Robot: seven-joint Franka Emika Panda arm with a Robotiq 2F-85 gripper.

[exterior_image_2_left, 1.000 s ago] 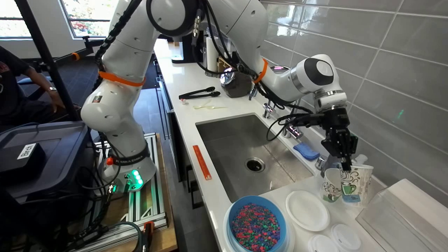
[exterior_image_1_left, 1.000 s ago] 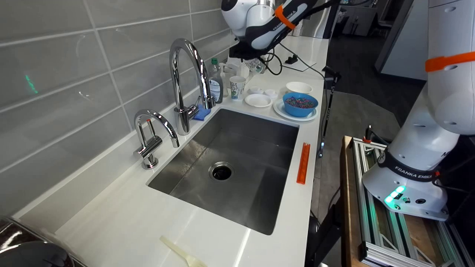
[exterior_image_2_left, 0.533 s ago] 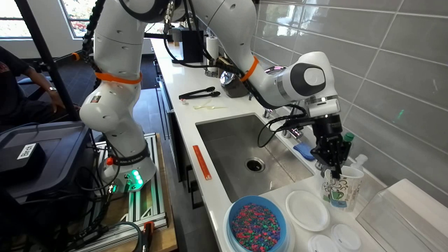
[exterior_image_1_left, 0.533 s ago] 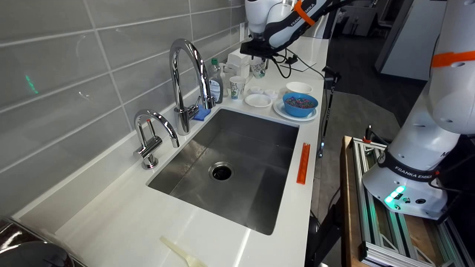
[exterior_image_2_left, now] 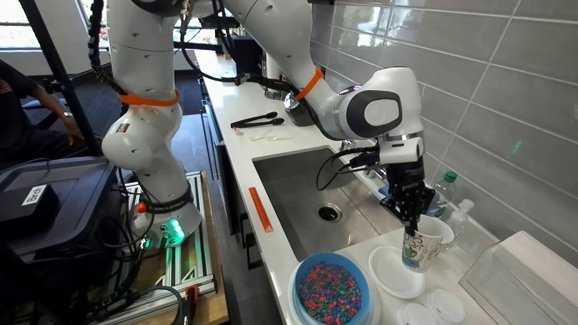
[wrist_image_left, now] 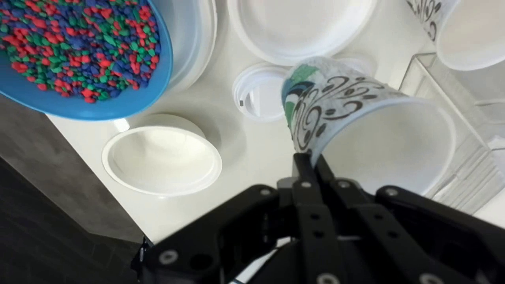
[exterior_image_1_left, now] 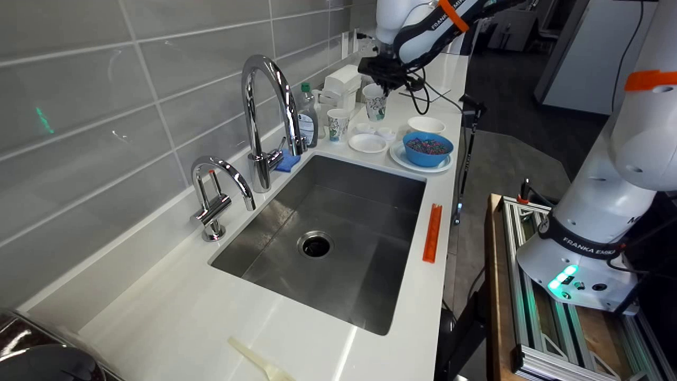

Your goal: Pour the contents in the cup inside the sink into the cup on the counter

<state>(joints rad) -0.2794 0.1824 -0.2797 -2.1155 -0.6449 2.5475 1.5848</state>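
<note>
Two fingers (wrist_image_left: 303, 173), nearly together, pinch a patterned cup (wrist_image_left: 335, 98).

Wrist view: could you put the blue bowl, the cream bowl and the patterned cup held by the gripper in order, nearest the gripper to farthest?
1. Patterned cup: its rim is pinched in the gripper.
2. Cream bowl: apart from the gripper, on the picture's left.
3. Blue bowl: in the picture's upper left corner.

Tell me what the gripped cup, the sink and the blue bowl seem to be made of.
Gripped cup: probably paper, matte, thin-walled with printed swirls. Sink: likely brushed steel, grey with soft reflections. Blue bowl: perhaps plastic, smooth and evenly coloured, though ceramic isn't ruled out.
</note>
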